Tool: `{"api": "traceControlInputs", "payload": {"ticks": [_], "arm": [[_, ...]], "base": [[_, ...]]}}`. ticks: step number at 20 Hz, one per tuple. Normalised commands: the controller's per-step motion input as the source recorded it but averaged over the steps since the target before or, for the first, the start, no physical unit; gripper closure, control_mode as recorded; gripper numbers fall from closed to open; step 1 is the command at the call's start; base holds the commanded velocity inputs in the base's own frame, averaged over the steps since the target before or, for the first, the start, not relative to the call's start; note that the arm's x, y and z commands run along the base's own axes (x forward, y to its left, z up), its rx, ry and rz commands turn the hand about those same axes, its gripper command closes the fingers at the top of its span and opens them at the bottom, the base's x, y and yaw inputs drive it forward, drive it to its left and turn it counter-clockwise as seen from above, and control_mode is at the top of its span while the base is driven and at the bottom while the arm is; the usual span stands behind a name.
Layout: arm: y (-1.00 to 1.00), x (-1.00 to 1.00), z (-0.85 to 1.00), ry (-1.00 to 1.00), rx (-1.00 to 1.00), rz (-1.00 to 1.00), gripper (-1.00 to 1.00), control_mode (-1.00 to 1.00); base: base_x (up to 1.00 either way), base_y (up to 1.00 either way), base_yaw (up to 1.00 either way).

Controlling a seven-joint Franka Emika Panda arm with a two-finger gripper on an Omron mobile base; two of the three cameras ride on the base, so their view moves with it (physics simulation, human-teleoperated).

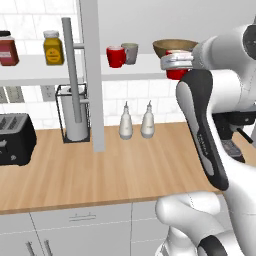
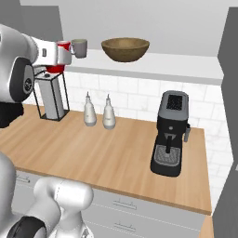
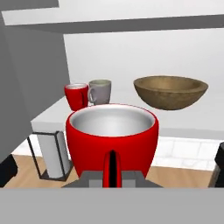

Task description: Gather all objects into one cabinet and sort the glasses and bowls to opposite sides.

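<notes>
Room: simulated kitchen with white tiled wall, wooden counter (image 1: 100, 170) and grey wall cabinet (image 1: 92, 75) with its white shelf board (image 2: 153, 65) over it.
Gripper: gripper (image 3: 112, 177) is clenched on the handle of a red cup (image 3: 112, 140), which is upright in the air in front of the shelf; white inside of this cup is seen from above.
Held cup from the sides: in left base view it is at 1 o'clock, half hidden behind the arm; in right base view at 10 o'clock, beside the wrist.
On shelf, cups: second red cup (image 3: 77, 96) and grey-green cup (image 3: 99, 91) stand together, touching or almost, at 11 o'clock of the held cup in hand view.
On shelf, bowl: wooden bowl (image 3: 170, 92) stands at 1 o'clock of the held cup, apart from the two cups.
Left part of cabinet: yellow jar (image 1: 52, 48) and red jar (image 1: 7, 49) on the shelf.
Counter: two white shakers (image 1: 136, 121), paper towel holder (image 1: 75, 112), black toaster (image 1: 15, 139), coffee machine (image 2: 170, 135) at 3 o'clock in right base view.
</notes>
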Motion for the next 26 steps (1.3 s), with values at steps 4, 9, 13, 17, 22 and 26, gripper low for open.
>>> {"api": "traceControlInputs", "payload": {"ticks": [4,9,13,17,22,26], "arm": [[0.00,0.53,-0.54,-0.07,0.00,0.03,1.00,-1.00],[0.00,0.67,-0.12,-0.08,0.00,0.02,1.00,-1.00],[0.03,0.04,0.32,-0.10,0.00,0.03,1.00,-1.00],[0.13,0.05,0.11,-0.01,0.00,0.05,1.00,-1.00],[0.20,0.10,0.00,0.00,0.00,0.06,1.00,-1.00],[0.10,0.24,0.00,0.00,0.00,0.04,1.00,-1.00]], "base": [[0.00,0.00,0.00],[0.00,0.00,0.00],[0.00,0.00,0.00],[0.00,0.00,0.00],[0.00,0.00,0.00],[0.00,0.00,0.00]]}}
